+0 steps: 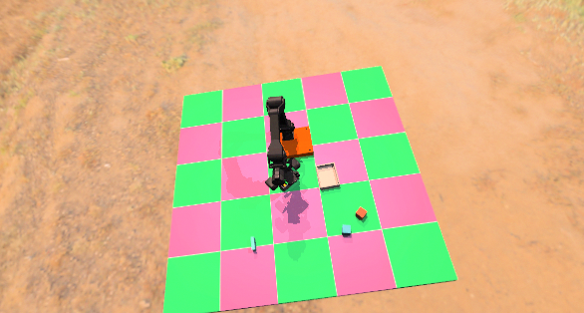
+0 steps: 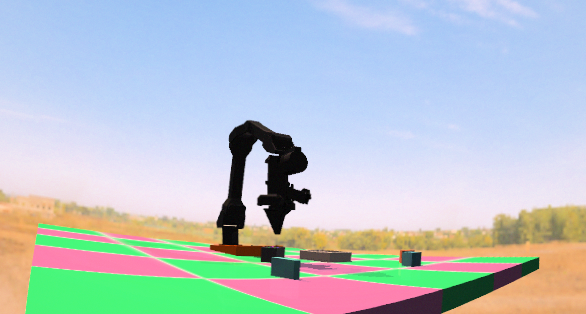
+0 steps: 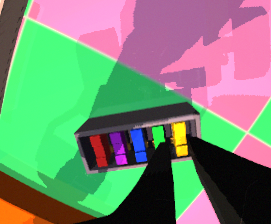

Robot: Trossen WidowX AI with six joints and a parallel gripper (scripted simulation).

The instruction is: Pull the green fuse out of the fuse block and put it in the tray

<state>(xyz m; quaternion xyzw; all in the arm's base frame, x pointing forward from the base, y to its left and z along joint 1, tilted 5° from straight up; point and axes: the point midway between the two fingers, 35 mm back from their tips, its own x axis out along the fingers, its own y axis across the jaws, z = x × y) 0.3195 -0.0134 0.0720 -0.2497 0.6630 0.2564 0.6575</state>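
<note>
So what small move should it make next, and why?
Probably open the jaws first: they hang nearly closed, high above the dark rectangular fuse block, where the small green fuse sits between a blue fuse and a yellow fuse.

Arm point(image 2: 240, 174) matt black, chunky jointed links; orange base plate point(image 1: 298, 142); gripper point(image 2: 276, 228) black, tapering fingers.

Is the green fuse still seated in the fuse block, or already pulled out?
Seated. In the wrist view the green fuse stands in the fuse block between the blue and yellow ones, and the gripper hangs above, holding nothing.
</note>
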